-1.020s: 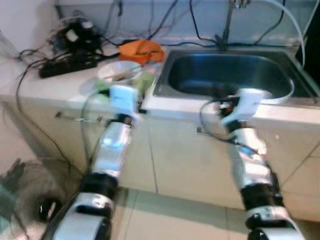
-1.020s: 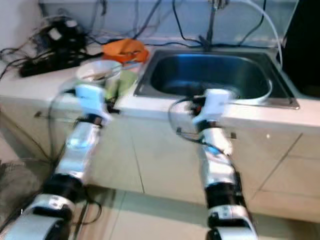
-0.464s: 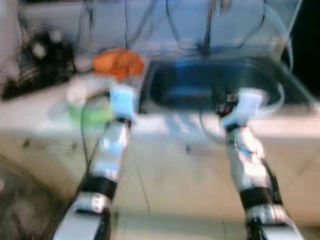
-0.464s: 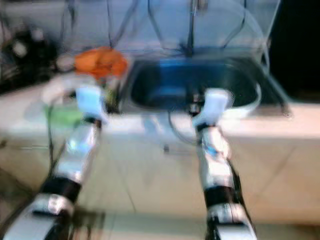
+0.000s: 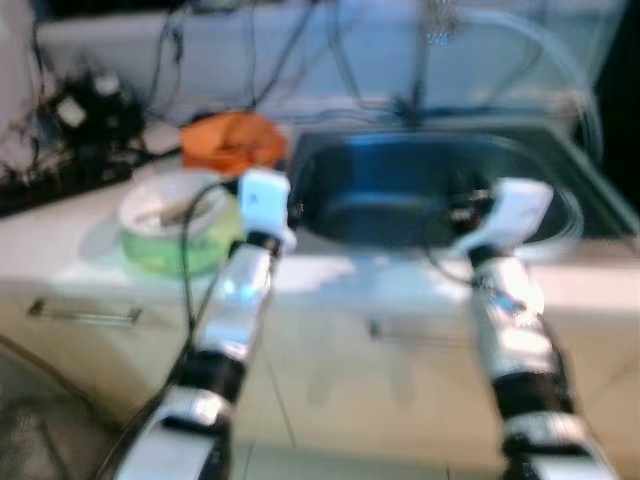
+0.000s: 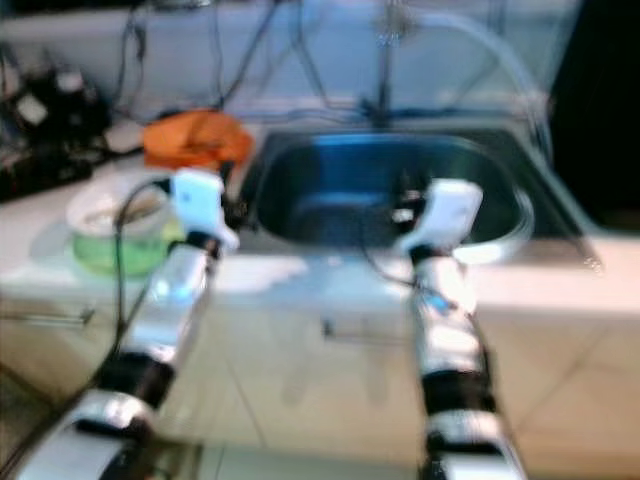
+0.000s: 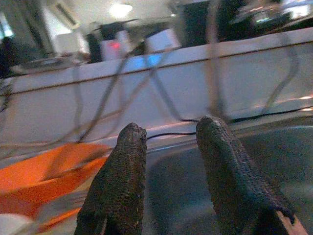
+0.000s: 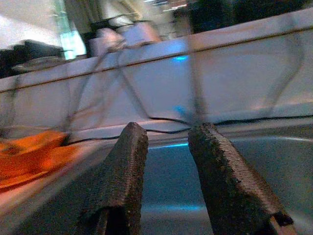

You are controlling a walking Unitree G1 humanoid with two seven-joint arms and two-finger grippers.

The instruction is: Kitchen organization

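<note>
- Left hand (image 7: 168,161) and right hand (image 8: 168,161): both released, empty, poised at the sink (image 5: 400,160) edge.
- Bowl (image 5: 175,225): on the desk (image 5: 60,250), beside the left arm.
- Advisable: steady the blurred view before reaching.

Blurred bowl (image 5: 178,222) contents; faucet (image 5: 437,20) top cropped.

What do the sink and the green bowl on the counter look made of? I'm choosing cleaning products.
The sink looks like stainless steel: grey, glossy basin with bluish reflections. The green bowl seems plastic with a pale rim, though blur leaves that uncertain.
</note>
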